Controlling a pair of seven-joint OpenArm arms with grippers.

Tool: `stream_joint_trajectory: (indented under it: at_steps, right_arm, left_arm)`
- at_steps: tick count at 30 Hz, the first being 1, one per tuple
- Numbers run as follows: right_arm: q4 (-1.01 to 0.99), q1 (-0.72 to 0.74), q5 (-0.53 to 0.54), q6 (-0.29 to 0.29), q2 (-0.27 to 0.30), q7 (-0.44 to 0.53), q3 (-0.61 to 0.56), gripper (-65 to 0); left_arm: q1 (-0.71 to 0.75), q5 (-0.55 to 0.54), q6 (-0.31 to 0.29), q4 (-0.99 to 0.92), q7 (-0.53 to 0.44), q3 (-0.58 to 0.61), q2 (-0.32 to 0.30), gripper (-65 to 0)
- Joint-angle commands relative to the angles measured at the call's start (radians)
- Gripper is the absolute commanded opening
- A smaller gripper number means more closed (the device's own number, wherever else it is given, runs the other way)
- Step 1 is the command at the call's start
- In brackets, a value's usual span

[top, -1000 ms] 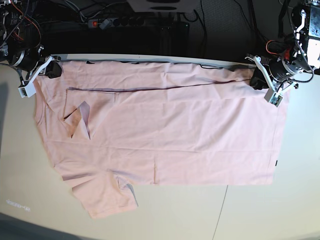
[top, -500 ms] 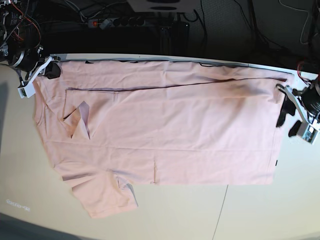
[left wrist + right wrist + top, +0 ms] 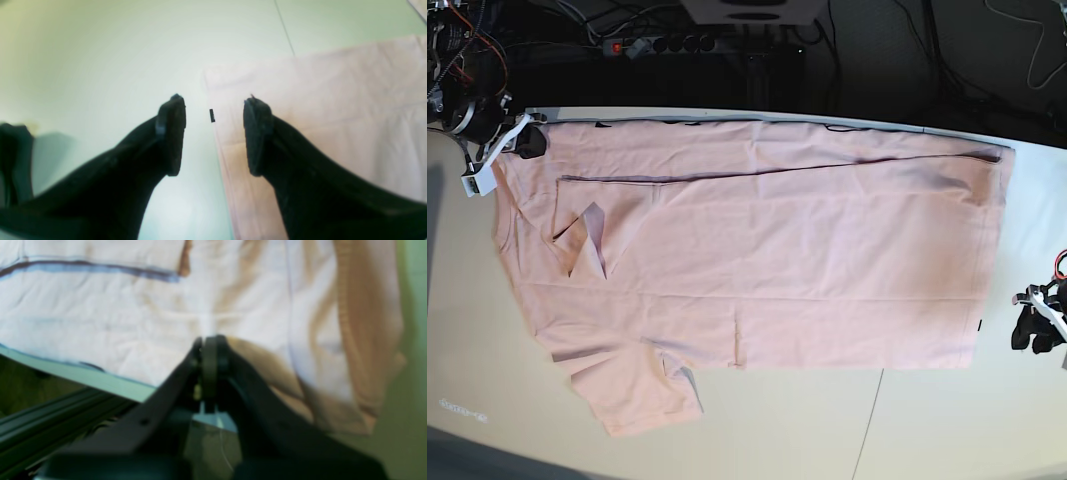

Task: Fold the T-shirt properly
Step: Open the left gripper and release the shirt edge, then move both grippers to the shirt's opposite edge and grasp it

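Note:
The pale pink T-shirt (image 3: 757, 260) lies spread flat, plain side up, with its far edge folded over in a long strip. One short sleeve (image 3: 637, 395) sticks out at the front left. My left gripper (image 3: 1039, 328) is open just off the shirt's near right corner. In the left wrist view its fingers (image 3: 213, 133) straddle the side edge of the T-shirt (image 3: 333, 100) and a small black tag (image 3: 211, 115), with nothing held. My right gripper (image 3: 527, 142) is at the far left corner, shut (image 3: 209, 346) on the T-shirt (image 3: 100, 313).
The pale table (image 3: 947, 420) has a thin seam line (image 3: 872, 420) at the front right. A power strip (image 3: 657, 45) and cables lie behind its far edge. A dark frame rail (image 3: 50, 426) runs below the table edge near my right gripper.
My left gripper let go of the far right corner, opened, and swung down the shirt's right edge to beside its near right corner. The right gripper has hardly moved.

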Motion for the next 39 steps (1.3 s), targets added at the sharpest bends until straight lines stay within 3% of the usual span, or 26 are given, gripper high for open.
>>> stream_joint_trajectory:
  at_steps: [1,6,11,14,16,23,39]
  right_arm:
    - [0.005,-0.003,-0.019,0.052,0.019,-0.010,0.009,-65.0]
    - [0.005,-0.003,-0.019,0.052,0.019,-0.011,0.009,-65.0]
    - [0.005,-0.003,-0.022,0.052,0.019,-0.011,0.009,-65.0]
    - [0.005,-0.003,-0.023,0.052,0.019,-0.011,0.009,-65.0]
    - [0.005,-0.003,-0.022,0.052,0.019,-0.011,0.009,-65.0]
    - [0.005,-0.003,-0.019,0.052,0.019,-0.011,0.009,-65.0]
    - [0.005,-0.003,-0.018,0.052,0.019,-0.011,0.009,-65.0]
  left_arm:
    - [-0.061,-0.010,-0.007,-0.033,-0.038,0.022,-0.015,-33.8]
    - [-0.254,0.021,-0.007,-0.304,-0.069,0.126,0.053,-33.8]
    - [-0.411,0.017,-0.009,-0.619,-0.029,0.135,0.133,-33.8]
    - [-0.470,0.017,-0.065,-0.758,-0.023,0.135,0.159,-33.8]
    - [-0.485,0.017,-0.066,-0.809,-0.024,0.135,0.167,-33.8]
    - [-0.481,0.090,-0.066,-0.823,-0.029,0.136,0.185,-33.8]
    - [-0.455,0.108,-0.066,-0.824,-0.033,0.136,0.219,-33.7]
